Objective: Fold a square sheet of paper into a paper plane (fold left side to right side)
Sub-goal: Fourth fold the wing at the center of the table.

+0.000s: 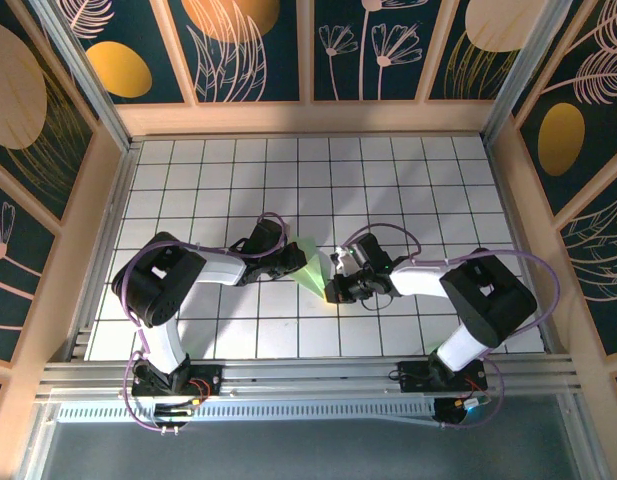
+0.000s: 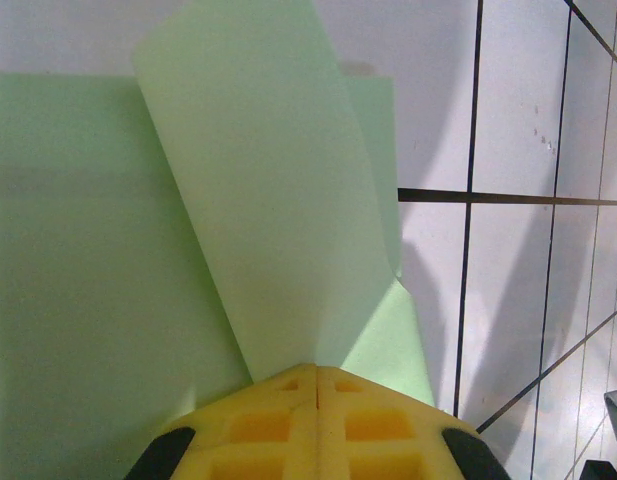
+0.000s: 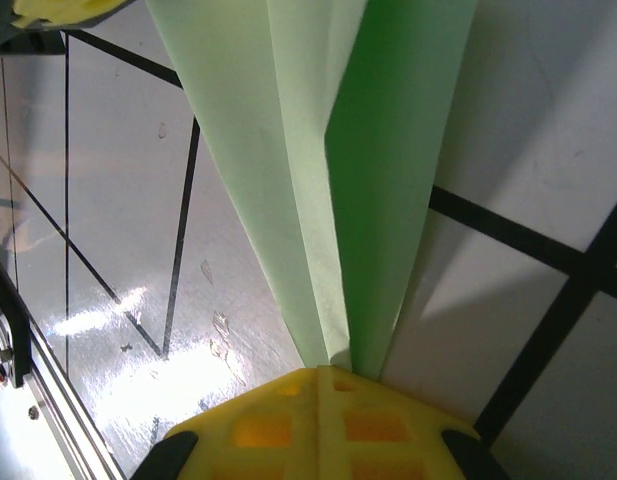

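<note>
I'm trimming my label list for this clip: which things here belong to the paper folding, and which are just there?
Part of the job:
- pale green paper, partly folded
- left gripper, shut on the paper
- right gripper, shut on the paper

Just there:
- white grid table
- patterned wall panels
- metal rail by the arm bases

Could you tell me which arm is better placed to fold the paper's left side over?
Probably the left: the left fingers pinch a lifted flap of the paper that curls over the flat part, free to carry across, while the right fingers clamp its narrow creased end.
</note>
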